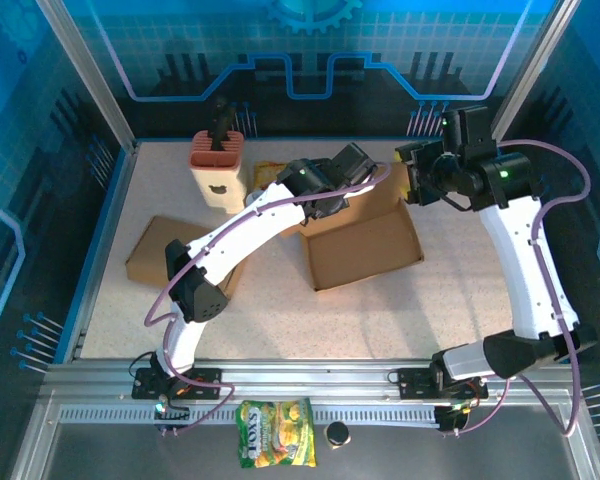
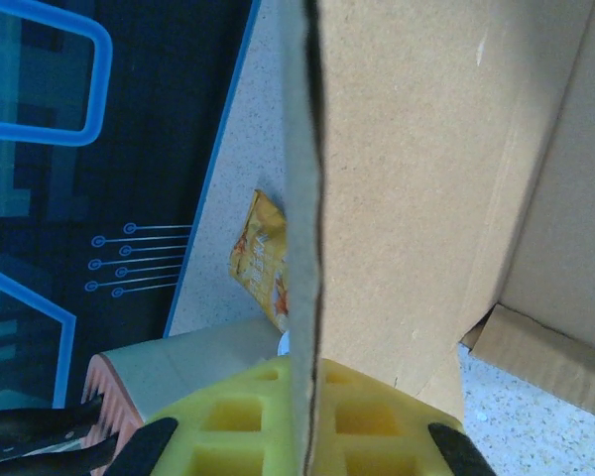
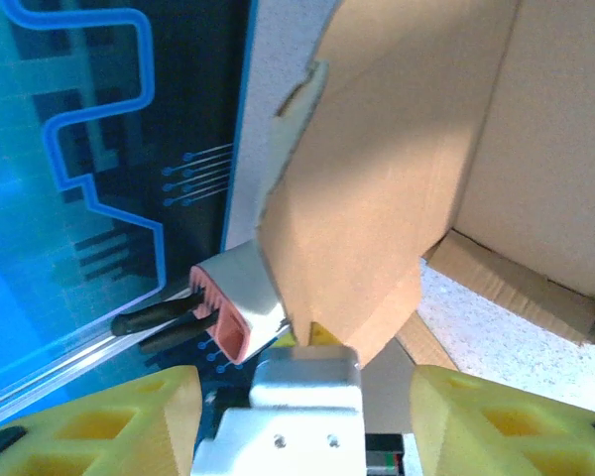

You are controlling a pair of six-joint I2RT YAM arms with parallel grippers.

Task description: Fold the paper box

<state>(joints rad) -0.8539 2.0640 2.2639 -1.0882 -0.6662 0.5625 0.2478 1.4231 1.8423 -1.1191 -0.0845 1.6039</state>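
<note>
– Yellow-green snack bag [image 1: 275, 447] on the near rail, outside the job. What counts on the surface [image 1: 280, 330] beyond it?

– To the left lies a flat cardboard piece [image 1: 160, 250], with no hand on it. The paper box [image 1: 365, 250] sits mid-surface, open-topped, its floor bare, with a flap [image 2: 397, 149] raised at its far-left side.

– And the hands?

– The left hand [image 2: 302, 441] is clamped on that raised flap. Its wrist view shows the board's edge pinched between the yellow pads [image 2: 238, 421]. The right hand [image 3: 302, 397] hovers near the box's far-right corner, fingers spread and gripping nothing. Cardboard stands just ahead of them.

– Which step, then?

– I'd judge one wall is being stood up and held for tucking, with most of the folding yet to do. Next, the right hand should meet the neighbouring flap squarely and press it inward against the left's pinch. It must do that without dragging the box across the surface.

– Behind them?

– A yellow packet [image 1: 265, 172] and a pink-topped holder [image 1: 218, 165], near the back edge.
</note>
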